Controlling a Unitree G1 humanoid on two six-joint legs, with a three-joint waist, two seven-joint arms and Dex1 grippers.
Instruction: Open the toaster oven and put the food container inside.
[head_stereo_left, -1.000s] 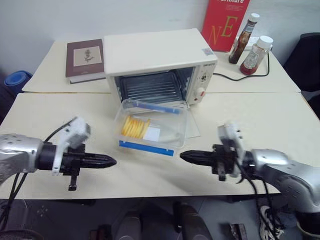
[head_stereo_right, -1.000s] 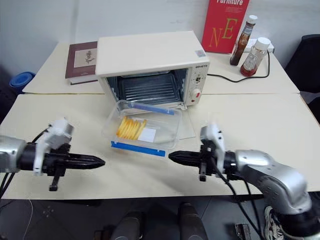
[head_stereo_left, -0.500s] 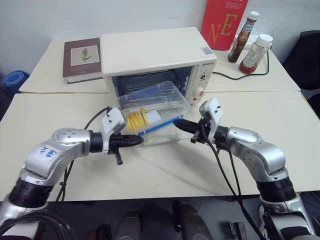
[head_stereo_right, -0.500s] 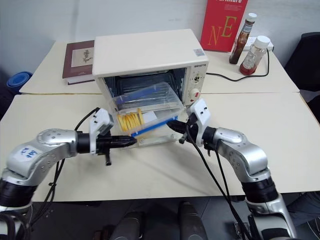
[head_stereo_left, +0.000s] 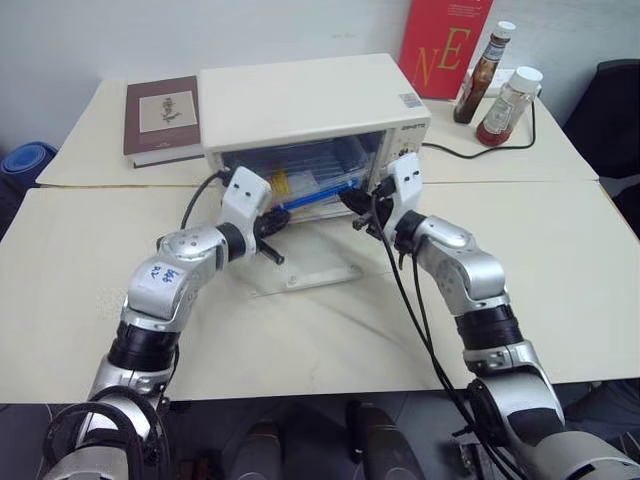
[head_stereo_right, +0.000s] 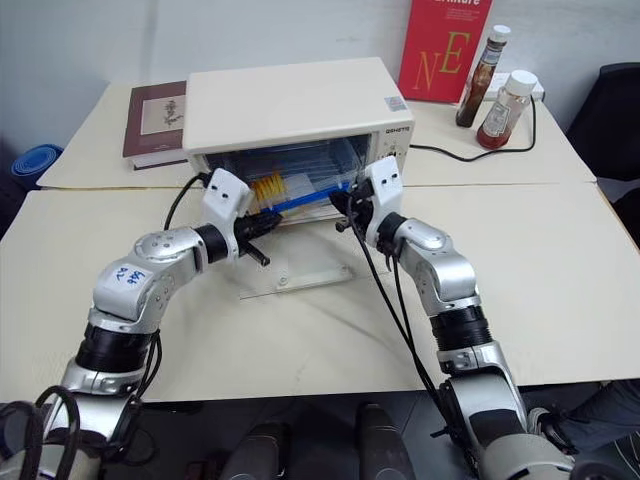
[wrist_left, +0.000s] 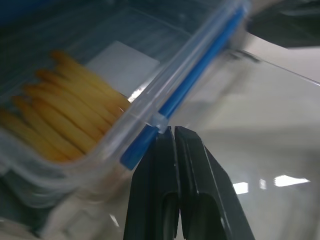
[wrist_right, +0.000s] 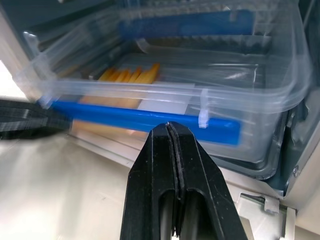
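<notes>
1 toaster oven (head_stereo_left: 310, 100), 1 food container (wrist_right: 175, 95), 2 books (head_stereo_left: 165, 118), 2 bottles (head_stereo_left: 505, 105)

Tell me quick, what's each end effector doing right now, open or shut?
Left end effector: shut, tips against the container, nothing between the fingers.
Right end effector: shut, tips at the container's blue clip, holding nothing.

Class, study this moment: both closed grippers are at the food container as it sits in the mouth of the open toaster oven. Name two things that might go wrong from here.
1. The left gripper and right gripper are shut and only press the food container, not gripping it, so it may skew or slip off.
2. It sits only partly inside the toaster oven, so its rim could catch on the opening or rack.
</notes>
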